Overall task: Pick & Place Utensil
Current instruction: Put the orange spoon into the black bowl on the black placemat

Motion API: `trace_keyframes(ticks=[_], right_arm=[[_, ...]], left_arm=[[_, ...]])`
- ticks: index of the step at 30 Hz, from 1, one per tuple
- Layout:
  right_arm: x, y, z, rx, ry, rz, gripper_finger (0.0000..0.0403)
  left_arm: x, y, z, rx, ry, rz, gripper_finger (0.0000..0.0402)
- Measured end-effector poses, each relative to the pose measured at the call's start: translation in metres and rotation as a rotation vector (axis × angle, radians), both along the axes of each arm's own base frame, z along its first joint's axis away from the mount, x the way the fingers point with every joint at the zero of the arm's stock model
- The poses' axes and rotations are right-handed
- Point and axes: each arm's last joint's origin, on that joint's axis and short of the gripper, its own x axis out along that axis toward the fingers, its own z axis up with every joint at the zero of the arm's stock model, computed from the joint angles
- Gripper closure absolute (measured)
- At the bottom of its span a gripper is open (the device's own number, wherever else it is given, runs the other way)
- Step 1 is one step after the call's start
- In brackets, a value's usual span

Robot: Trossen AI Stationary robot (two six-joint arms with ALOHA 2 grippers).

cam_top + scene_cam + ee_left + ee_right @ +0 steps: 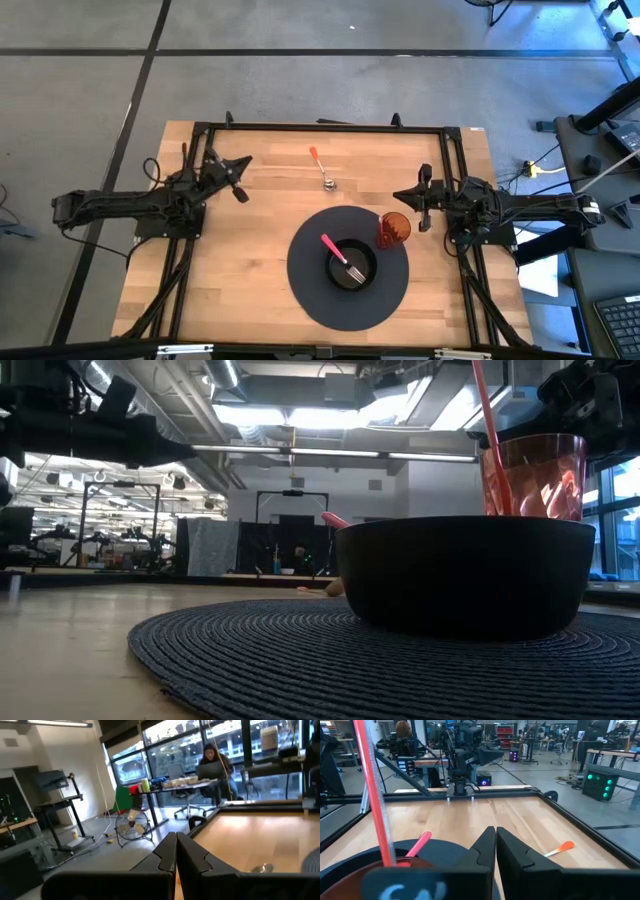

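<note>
A pink-handled metal fork [340,258] lay tines-down in the small black bowl [352,268] on the round dark woven placemat [310,290]. A translucent red plastic cup [393,229] stood at the mat's edge. An orange-handled metal spoon [320,168] rested on the bare wooden table [250,260], well apart. The left gripper [243,165] hovered pinched together at its side; the right gripper [400,196] hung near the cup, fingers closed, holding nothing.
</note>
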Motion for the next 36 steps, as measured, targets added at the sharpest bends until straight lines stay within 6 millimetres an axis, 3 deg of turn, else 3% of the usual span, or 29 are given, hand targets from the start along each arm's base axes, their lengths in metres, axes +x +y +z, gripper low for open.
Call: trace_keyframes(ticks=[8,12,18,24,31,36], right_arm=[[0.000,0.000,0.000,-0.004,0.001,0.003,0.0386],[0.000,0.000,0.000,-0.003,0.001,0.003,0.0386],[0.000,-0.001,0.002,-0.007,-0.023,-0.022,0.0386],[0.000,-0.001,0.006,-0.013,-0.063,-0.024,0.0386],[-0.001,-0.001,0.011,-0.021,-0.116,-0.024,0.0386],[-0.001,-0.001,0.011,-0.063,-0.104,-0.026,0.0386]], left_arm=[[0.005,-0.001,-0.004,-0.017,0.029,-0.088,0.0399],[0.009,0.002,0.003,-0.093,0.043,-0.034,0.0400],[0.031,0.016,0.013,-0.171,0.210,0.037,0.0398],[0.076,0.050,0.027,-0.165,0.512,0.092,0.0400],[0.145,0.094,0.033,-0.148,0.900,-0.273,0.0400],[0.190,0.127,0.034,-0.139,1.068,-0.254,0.0400]])
